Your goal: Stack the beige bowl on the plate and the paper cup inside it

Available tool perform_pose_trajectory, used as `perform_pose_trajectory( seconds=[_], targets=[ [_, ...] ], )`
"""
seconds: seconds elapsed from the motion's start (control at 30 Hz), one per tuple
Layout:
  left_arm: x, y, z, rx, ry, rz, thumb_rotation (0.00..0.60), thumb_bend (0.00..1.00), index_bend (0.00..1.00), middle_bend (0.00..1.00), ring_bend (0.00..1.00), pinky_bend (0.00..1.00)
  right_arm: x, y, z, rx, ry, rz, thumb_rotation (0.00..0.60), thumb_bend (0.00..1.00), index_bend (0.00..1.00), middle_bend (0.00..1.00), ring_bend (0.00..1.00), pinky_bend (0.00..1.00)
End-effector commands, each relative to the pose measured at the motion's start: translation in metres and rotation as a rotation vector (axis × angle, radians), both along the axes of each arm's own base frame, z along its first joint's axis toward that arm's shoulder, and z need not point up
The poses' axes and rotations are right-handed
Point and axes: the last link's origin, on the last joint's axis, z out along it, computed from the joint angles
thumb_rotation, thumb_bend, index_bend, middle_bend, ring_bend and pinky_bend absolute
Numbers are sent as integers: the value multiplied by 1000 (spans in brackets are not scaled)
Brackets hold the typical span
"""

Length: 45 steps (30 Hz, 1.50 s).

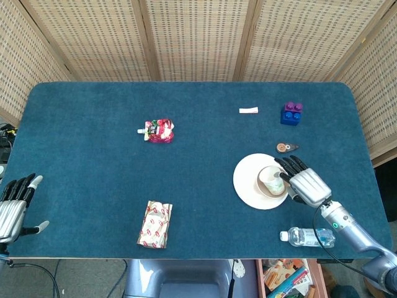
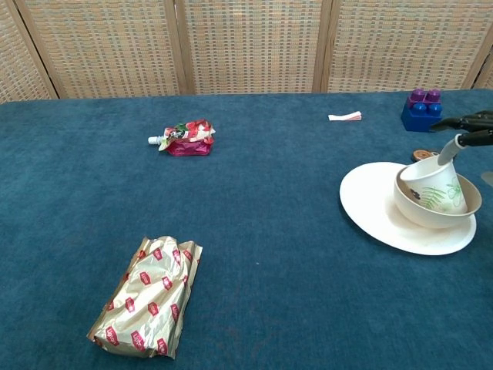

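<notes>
1. On the blue carpeted surface (image 1: 99,174), the round white plate (image 1: 245,186) sits toward the right front, with a small wood-and-black item close behind it. It carries the whole stack, so a sideways drag from the hand as it leaves could shift the plate and everything on it.

2. Resting on that plate, toward its right half, is the shallow beige bowl (image 2: 408,206), already in place. Its low wall gives little support; a push on its rim could slide it toward the plate's edge.

3. Inside the bowl the white paper cup with a green leaf print (image 2: 441,188) leans in the chest view rather than standing upright. My judgement is that this is the main risk: a tilted, light cup may roll onto its side in the bowl or tip out over the rim once the hand leaves.

4. Beside the cup, the right hand (image 1: 300,182) has its dark fingers (image 2: 462,123) at the cup's rim, not pinching it. A finger snagging inside the rim on withdrawal would pull the cup over.

5. At the near left corner, the left hand (image 1: 13,205) hangs idle, fingers apart and holding nothing, too far off to steady anything.
</notes>
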Motion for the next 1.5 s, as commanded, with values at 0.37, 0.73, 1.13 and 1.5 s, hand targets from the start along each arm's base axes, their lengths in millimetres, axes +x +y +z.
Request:
perform_pose_trajectory(
  seconds=[0.37, 0.73, 1.13, 1.5],
  targets=[
    [0, 0, 1, 2, -5, 0, 600, 0, 0, 0, 0, 0, -10, 22, 8, 2, 58, 7, 600, 567, 241, 0, 0, 0],
    [1, -2, 1, 0, -8, -4, 600, 0, 0, 0, 0, 0, -12, 44, 17, -12, 55, 52, 600, 567, 214, 0, 0, 0],
    [2, -1, 3, 7, -16, -7, 600, 0, 0, 0, 0, 0, 3, 69, 56, -117, -84, 99, 600, 345, 135, 0, 0, 0],
    [7, -14, 12, 52, -20, -67, 600, 0, 0, 0, 0, 0, 1, 120, 59, -349, -293, -88, 600, 0, 0, 0, 0, 0]
  ],
)
